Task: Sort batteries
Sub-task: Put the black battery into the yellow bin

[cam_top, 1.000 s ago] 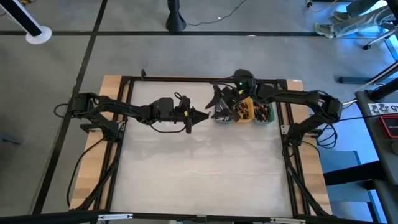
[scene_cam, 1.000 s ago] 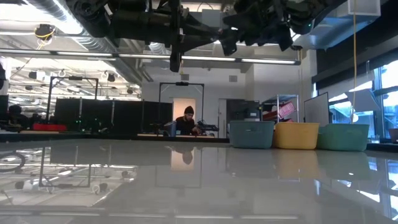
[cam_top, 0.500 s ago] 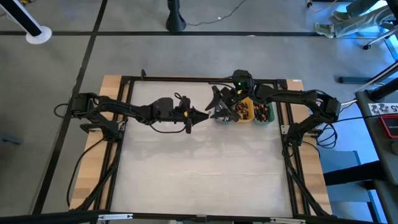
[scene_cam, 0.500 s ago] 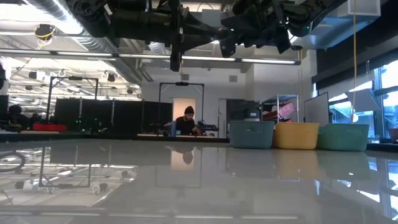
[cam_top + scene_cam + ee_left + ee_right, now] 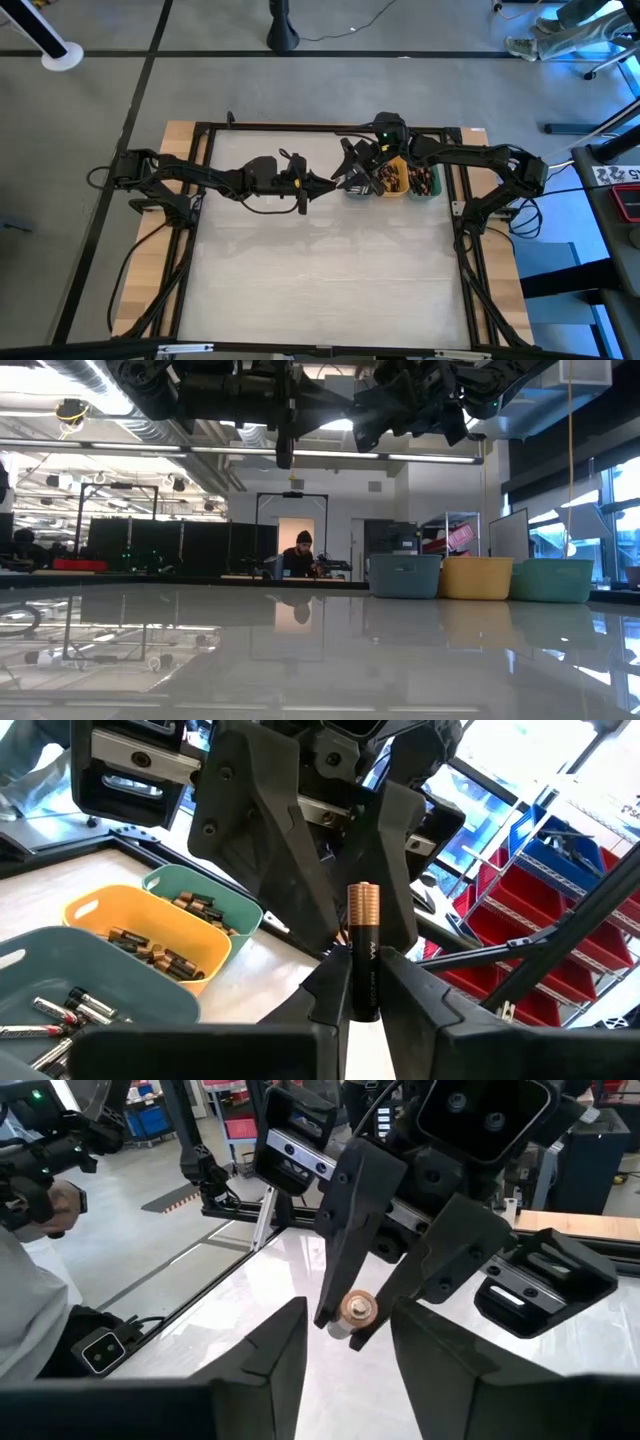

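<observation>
The left gripper (image 5: 365, 985) grips a black cylindrical battery with a copper-coloured end (image 5: 363, 948) upright between clenched fingers, raised above the glossy white desk (image 5: 320, 270) beside the trays. The right gripper (image 5: 345, 1342) faces it, fingers spread to either side of the cell. For a clean handover, the right should close squarely on the exposed copper end before the left lets go.
</observation>
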Controlling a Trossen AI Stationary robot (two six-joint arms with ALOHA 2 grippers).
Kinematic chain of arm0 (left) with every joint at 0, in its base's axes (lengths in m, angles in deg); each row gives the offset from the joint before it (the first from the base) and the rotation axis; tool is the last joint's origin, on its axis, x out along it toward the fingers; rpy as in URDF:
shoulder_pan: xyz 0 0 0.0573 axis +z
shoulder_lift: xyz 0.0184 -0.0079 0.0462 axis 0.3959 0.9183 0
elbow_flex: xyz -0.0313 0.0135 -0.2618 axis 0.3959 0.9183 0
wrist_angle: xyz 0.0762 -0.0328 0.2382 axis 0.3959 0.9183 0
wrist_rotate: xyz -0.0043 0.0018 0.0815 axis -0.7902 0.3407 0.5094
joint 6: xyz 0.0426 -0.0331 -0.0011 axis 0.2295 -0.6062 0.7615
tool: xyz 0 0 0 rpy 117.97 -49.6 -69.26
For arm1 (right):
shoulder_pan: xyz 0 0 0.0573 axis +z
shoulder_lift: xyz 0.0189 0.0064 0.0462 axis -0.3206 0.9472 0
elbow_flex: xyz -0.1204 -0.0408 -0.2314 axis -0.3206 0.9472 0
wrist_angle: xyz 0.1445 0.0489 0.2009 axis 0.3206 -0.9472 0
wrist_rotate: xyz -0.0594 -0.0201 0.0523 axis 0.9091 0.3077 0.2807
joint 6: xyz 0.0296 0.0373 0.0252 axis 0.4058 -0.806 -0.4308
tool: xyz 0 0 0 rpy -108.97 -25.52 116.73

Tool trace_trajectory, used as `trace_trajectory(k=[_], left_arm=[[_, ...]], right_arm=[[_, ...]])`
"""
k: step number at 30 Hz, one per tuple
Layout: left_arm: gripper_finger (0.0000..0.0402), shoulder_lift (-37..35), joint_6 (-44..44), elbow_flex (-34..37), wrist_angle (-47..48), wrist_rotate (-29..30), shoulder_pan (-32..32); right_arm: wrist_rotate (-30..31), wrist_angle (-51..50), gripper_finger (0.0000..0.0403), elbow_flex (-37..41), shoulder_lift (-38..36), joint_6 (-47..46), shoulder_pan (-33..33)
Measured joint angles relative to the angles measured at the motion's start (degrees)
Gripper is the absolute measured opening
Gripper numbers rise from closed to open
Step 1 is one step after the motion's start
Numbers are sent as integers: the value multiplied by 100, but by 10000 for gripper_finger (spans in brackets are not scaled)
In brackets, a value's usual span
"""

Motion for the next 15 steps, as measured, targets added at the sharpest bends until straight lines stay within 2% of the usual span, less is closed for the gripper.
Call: trace_trajectory(k=[15], left_arm=[[38, 0, -10, 0, 9, 2, 7]], right_arm=[[-151, 55, 146, 0, -2, -141, 0]])
